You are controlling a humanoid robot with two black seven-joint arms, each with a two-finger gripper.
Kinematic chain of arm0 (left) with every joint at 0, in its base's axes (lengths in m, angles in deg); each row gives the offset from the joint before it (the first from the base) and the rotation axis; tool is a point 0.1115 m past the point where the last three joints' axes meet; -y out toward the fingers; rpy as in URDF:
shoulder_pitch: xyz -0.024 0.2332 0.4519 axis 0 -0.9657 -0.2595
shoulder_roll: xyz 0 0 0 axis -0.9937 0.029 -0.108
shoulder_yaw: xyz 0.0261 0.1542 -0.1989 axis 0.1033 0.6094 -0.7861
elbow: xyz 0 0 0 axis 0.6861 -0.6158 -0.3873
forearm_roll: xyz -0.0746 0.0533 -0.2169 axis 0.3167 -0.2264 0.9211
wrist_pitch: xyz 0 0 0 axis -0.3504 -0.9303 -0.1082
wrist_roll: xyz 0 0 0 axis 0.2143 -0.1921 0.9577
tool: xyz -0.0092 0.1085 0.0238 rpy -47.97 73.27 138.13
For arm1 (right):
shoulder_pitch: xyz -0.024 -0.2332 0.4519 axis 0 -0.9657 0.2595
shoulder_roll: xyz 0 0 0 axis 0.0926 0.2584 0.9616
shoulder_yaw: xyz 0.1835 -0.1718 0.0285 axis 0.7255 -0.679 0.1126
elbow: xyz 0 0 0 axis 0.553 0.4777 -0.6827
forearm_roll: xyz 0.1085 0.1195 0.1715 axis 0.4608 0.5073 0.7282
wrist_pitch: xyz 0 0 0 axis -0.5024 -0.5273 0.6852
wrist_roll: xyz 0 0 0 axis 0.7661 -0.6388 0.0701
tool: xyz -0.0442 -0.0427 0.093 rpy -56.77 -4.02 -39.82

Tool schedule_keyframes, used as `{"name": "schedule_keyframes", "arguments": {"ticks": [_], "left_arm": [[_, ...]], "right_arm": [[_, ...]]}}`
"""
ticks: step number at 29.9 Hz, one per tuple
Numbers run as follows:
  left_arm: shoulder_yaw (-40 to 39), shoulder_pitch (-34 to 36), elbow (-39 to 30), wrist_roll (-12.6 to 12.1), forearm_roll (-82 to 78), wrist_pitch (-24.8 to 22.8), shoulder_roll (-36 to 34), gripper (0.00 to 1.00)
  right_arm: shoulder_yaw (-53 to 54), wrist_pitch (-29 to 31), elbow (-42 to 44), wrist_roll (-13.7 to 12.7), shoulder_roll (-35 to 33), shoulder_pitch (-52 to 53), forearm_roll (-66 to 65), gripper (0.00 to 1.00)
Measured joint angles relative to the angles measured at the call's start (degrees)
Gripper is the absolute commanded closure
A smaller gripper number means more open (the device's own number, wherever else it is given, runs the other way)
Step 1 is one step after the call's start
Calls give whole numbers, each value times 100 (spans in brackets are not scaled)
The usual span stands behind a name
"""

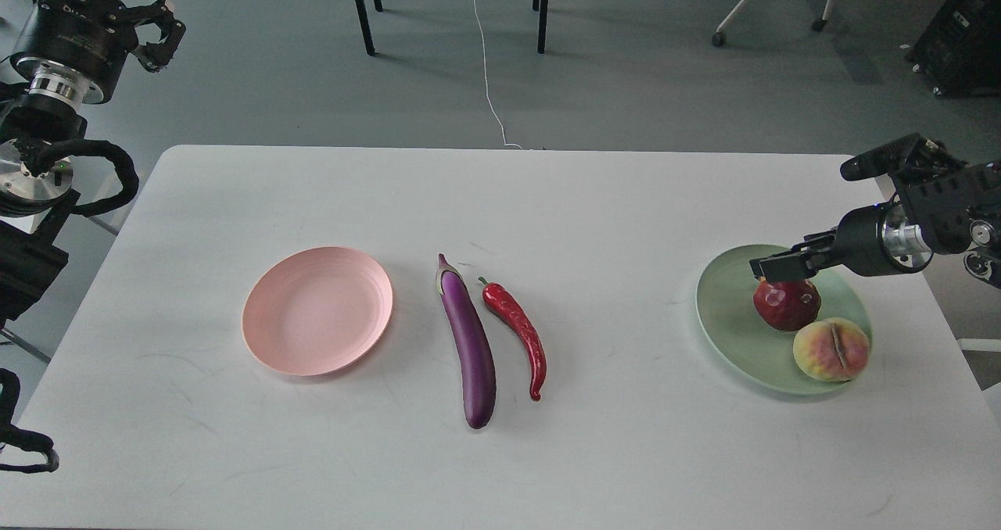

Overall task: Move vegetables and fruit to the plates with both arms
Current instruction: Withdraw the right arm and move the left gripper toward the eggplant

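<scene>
The pomegranate (787, 303) lies in the pale green plate (727, 323) at the right side of the white worktop (500, 452), touching or just beside the peach (831, 349), which sits nearer the plate's front right rim with its brown crease facing up. The right tool (782, 267) hangs just above the pomegranate's top, coming in from the right edge on a black arm with a silver collar. Its fingers (770, 268) point left. They are clear of the fruit's sides and grip nothing. Whether the lower finger brushes the top of the pomegranate cannot be told. How wide the gap between them is cannot be told from this side-on angle either.

The pale pink plate (318, 310) sits left of the middle of the worktop. To its right the purple eggplant (468, 342) lies with its pale-green stem end pointing away from the robot. Just beside it, on its right and apart from it by a thin gap, lies the red chili pepper (518, 334), roughly parallel to it and curling at its near tip.

The left tool (160, 26) is raised at the upper left, off the worktop and over the grey floor (626, 84). Its prongs stand spread apart with nothing between them.
</scene>
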Motion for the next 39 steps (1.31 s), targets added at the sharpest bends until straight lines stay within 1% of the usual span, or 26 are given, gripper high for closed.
{"name": "schedule_keyframes", "arguments": {"ticks": [3,6,10,12,16,19,20,22,27,30,32,35,39], "left_arm": [[32,0,-21,29,-50,0,-43,2],[154,0,-105,48,-406,0,-124,2],[241,1,-437,41,-1016,0,-246,2],[440,-14,-919,20,-1293,0,-389,2],[1186,-47,-2080,17,-1837,19,-911,2],[1593,-40,-2959,12,-2376,225,-1213,2],[1641,-28,-3127,-9,-2549,284,-1261,2],[1723,-11,-3576,-98,-3149,421,-1378,2],[1766,-7,-4595,-572,-4587,478,-1603,2],[1851,-7,-5117,-806,-5334,483,-1660,2],[1949,-7,-5373,-871,-5862,492,-1664,2],[2083,-13,-5717,-888,-6639,475,-1682,2],[2460,-15,-6184,-902,-7665,302,-1771,2]], "right_arm": [[682,-20,132,-4,23,-3,853,3],[1140,-14,231,-41,74,-14,1936,3],[1520,-66,425,-55,115,-41,3421,3],[1598,-83,475,-23,152,-64,4200,3],[1645,-88,512,-2,155,-122,5703,3],[1680,-63,545,-1,119,-227,6912,2],[1699,-52,564,-1,112,-277,7246,2],[1755,-20,649,0,100,-425,7988,1],[2046,243,1042,0,110,-894,9708,1],[2340,322,1421,0,154,-1249,10322,1],[2622,333,1635,4,168,-1540,10590,1],[3112,336,1784,7,201,-2089,10912,1],[3835,336,1852,8,288,-2878,11062,1]]}}
